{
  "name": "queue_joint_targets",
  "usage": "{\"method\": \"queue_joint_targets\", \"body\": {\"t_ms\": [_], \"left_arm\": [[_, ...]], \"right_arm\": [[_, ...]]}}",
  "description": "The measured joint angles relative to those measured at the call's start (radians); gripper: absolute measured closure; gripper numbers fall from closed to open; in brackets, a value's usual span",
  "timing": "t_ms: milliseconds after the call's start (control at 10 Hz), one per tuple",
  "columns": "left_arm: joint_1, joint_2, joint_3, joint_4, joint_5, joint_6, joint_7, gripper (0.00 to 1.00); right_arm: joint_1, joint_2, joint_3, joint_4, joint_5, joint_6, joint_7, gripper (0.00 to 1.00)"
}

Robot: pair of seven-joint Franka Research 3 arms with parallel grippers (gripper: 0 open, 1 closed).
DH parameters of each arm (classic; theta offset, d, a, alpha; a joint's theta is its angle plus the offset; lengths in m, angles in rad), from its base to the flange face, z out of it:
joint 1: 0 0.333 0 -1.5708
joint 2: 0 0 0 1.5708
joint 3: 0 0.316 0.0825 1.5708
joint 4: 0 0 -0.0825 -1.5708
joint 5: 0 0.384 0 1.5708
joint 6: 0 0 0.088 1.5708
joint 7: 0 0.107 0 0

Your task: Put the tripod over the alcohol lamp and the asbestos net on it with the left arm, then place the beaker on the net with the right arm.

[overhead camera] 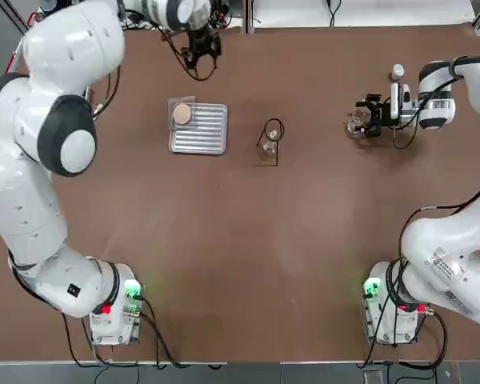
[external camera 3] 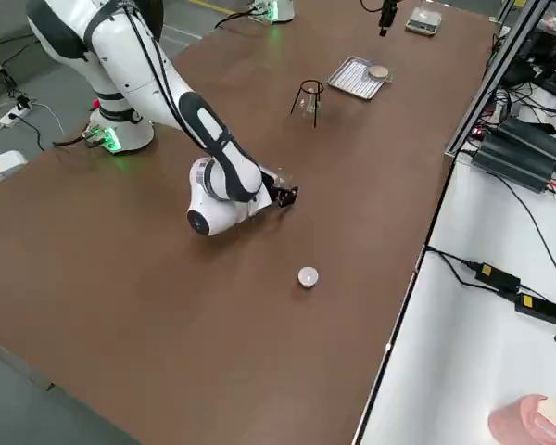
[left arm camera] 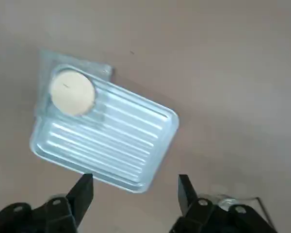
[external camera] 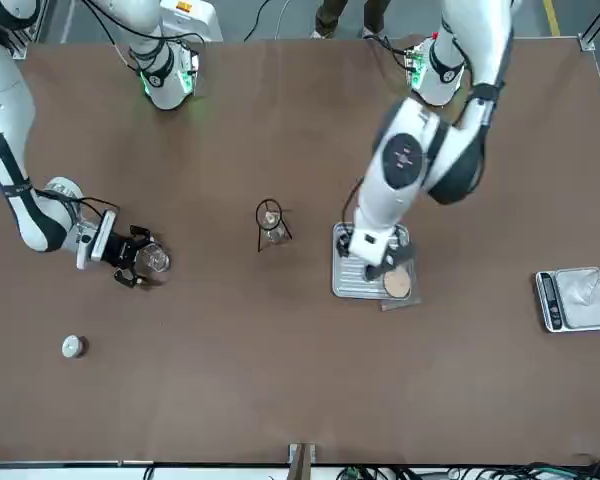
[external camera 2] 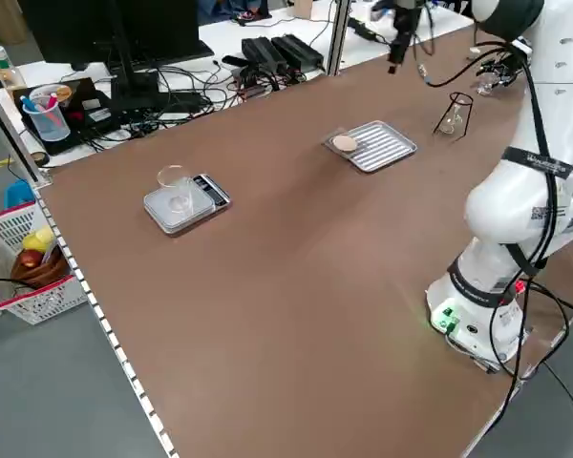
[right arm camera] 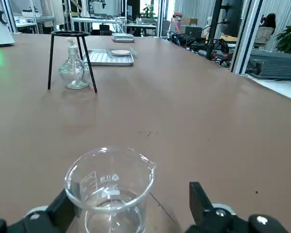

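Centrally on the tabletop (overhead camera: pixel 224 240): tripod (overhead camera: pixel 273 138) standing over the alcohol lamp (right arm camera: pixel 74 68), ring bare on top.

At nine o'clock from the tripod, near it: ribbed silver tray (overhead camera: pixel 202 130), with the asbestos net (overhead camera: pixel 182 114) lying across the tray's ten o'clock corner, tan disc up, one mesh edge hanging off the rim.

Above the tray: left gripper (overhead camera: pixel 201 50), fingers (left arm camera: pixel 83 193) spread fairly wide, empty, clear of net and tray alike; pointed down, tray and net both in sight from the wrist.

At three o'clock from the tripod, well apart: right gripper (overhead camera: pixel 358 118), lying low and level over the tabletop, fingers (right arm camera: pixel 198 199) fully wide either side of the beaker (right arm camera: pixel 109 189); beaker upright on the tabletop between them, contact with the glass not clear.

At twelve o'clock from the right gripper, near the far edge: small white cap (overhead camera: pixel 397 72).

Far off beyond the left arm's side: scale (external camera: pixel 574 298) carrying a glass dish (external camera 2: pixel 175 181).
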Motion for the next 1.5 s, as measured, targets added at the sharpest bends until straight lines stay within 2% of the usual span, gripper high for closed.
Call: {"method": "queue_joint_targets", "body": {"t_ms": [200,500,900,1400,1500], "left_arm": [[0.144,-0.014,-0.036,-0.032,-0.061,0.001,0.197,0.23],[0.290,-0.006,-0.044,-0.056,-0.209,0.008,0.534,0.24],[0.463,0.098,-0.045,-0.069,-0.435,0.033,1.016,0.24],[0.528,0.174,-0.055,-0.096,-0.496,0.033,1.289,0.28],[0.556,0.183,-0.058,-0.115,-0.550,0.031,1.355,0.29]], "right_arm": [[0.000,0.002,0.000,0.001,0.001,0.000,0.000,0.00],[0.000,0.004,0.000,0.003,0.002,0.000,0.000,0.00],[-0.001,0.006,0.000,0.005,0.003,0.000,0.000,0.00],[-0.001,0.006,0.000,0.006,0.004,0.000,0.000,0.00],[-0.001,0.006,0.000,0.006,0.004,0.000,0.000,0.00]]}}
